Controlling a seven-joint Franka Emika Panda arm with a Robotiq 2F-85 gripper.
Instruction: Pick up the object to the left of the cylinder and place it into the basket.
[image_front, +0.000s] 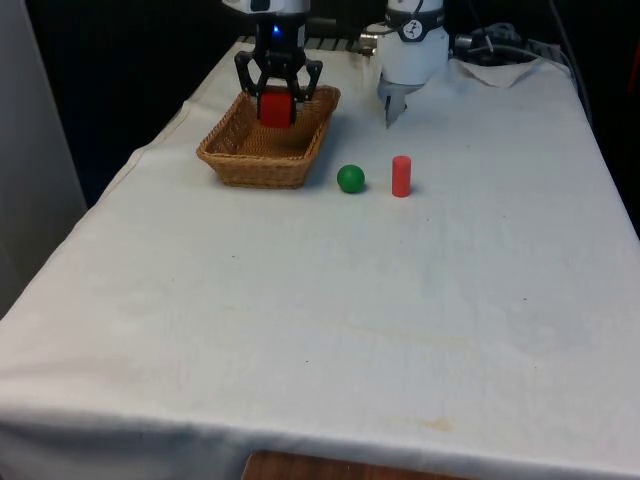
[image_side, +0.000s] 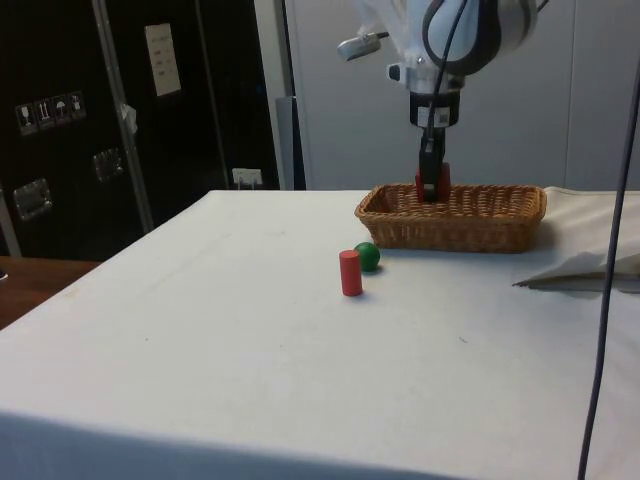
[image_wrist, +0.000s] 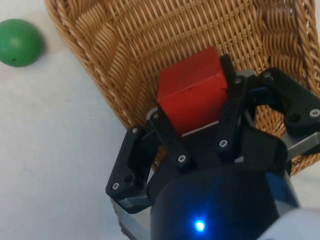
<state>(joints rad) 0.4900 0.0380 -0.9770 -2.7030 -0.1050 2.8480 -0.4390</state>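
Gripper (image_front: 277, 100) is clamped on a red block (image_front: 276, 108), upper left of centre in the front view, hanging over the far end of the wicker basket (image_front: 262, 170). Wrist view confirms it: both fingers (image_wrist: 167, 137) press on opposite faces of the block (image_wrist: 192, 90), with basket weave (image_wrist: 150, 45) right behind it.

Side view puts the block (image_side: 432, 183) at about rim height of the basket (image_side: 455, 228); I can't tell whether it's touching the floor of the basket.

Key relation: the basket interior lies directly below the block, so my read is the next move is a short straight drop or just a release, no lateral shift needed. The block sits near the far rim, so watch for it clipping the wall.

The green ball (image_front: 350, 179) lies just on the front view's left of the red cylinder (image_front: 401, 176), both on the cloth near the basket, lower right of it in that frame. The block looks like the intended target, not the ball.
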